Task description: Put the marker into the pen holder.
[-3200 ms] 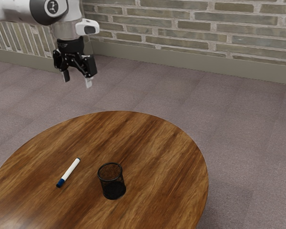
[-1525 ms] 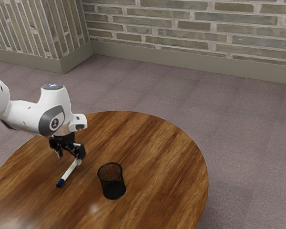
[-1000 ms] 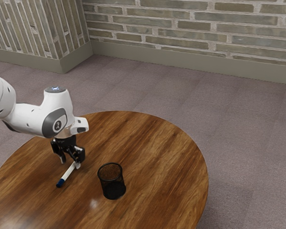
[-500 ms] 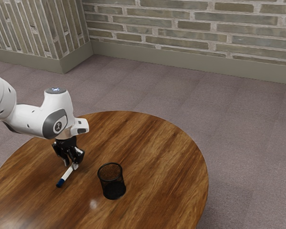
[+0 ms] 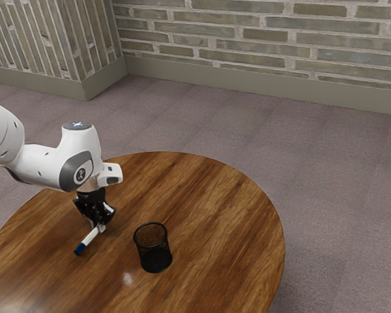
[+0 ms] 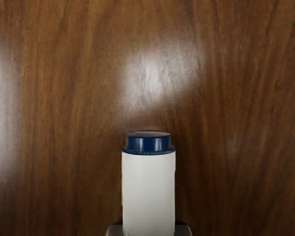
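Watching through the wrist view, I see the white barrel (image 6: 148, 194) of the marker (image 5: 90, 237) pinched between both fingers (image 6: 115, 230) of my gripper (image 5: 100, 228), with a short, stepped blue end (image 6: 148, 143) beyond them. The exterior view gives me the blue cap (image 5: 79, 248), pointing away from the gripper, with the marker slanting across the wood. Whether it touches the table (image 5: 215, 228) I can't tell.

The pen holder (image 5: 155, 255) stands upright near the marker, toward the exterior view's right and well apart from the gripper. It's black mesh, and its wall stands between the marker and the space inside.

The table is round, brown and strongly grained, with glare (image 5: 128, 278) on its gloss. Around it lies a greyish-purple floor (image 5: 326, 169); behind rise a brick wall (image 5: 280, 36) with plain skirting (image 5: 247, 85) and a brick corner (image 5: 36, 39).
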Tool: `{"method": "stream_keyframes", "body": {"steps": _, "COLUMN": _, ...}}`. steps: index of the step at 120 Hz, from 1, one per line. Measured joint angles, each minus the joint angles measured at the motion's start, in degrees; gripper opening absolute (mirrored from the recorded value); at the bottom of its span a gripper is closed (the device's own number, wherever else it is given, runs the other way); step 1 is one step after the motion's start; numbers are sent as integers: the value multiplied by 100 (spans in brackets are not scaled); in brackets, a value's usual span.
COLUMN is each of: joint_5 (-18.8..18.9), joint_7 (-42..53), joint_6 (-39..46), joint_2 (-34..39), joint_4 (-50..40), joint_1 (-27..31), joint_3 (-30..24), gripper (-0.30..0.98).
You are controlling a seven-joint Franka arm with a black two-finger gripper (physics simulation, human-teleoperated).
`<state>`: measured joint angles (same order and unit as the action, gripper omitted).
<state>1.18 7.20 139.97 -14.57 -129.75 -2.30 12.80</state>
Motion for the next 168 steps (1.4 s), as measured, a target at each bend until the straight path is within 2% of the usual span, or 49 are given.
{"method": "stream_keyframes", "body": {"steps": 28, "joint_5": 34, "joint_7": -47, "joint_6": 8, "joint_2": 322, "joint_4": 9, "joint_1": -10, "joint_3": -41, "gripper": -1}}
{"method": "stream_keyframes", "body": {"steps": 52, "joint_5": -80, "joint_7": -107, "joint_6": 113, "joint_2": 1066, "joint_4": 130, "joint_1": 4, "joint_3": -455, "gripper": -3}}
{"method": "stream_keyframes", "body": {"steps": 69, "joint_5": -339, "joint_7": -148, "joint_6": 698, "joint_2": 1242, "joint_4": 128, "joint_1": 1, "joint_3": -977, "gripper": -4}}
{"method": "stream_keyframes", "body": {"steps": 95, "joint_5": -472, "joint_7": -170, "joint_6": 1943, "joint_2": 1605, "joint_4": -181, "joint_1": -198, "joint_3": -1672, "gripper": -5}}
{"method": "stream_keyframes", "body": {"steps": 108, "joint_5": -510, "joint_7": -154, "joint_6": 2639, "joint_2": 1727, "joint_4": -577, "joint_1": -398, "joint_3": -1755, "gripper": -6}}
{"method": "stream_keyframes", "body": {"steps": 126, "joint_5": -553, "joint_7": -111, "joint_6": 3346, "joint_2": 1818, "joint_4": -884, "joint_1": -71, "joint_3": -1900, "gripper": -7}}
{"method": "stream_keyframes", "body": {"steps": 168, "joint_5": -848, "joint_7": -22, "joint_6": 3880, "joint_2": 2491, "joint_4": -1949, "joint_1": -32, "joint_3": -2190, "gripper": -6}}
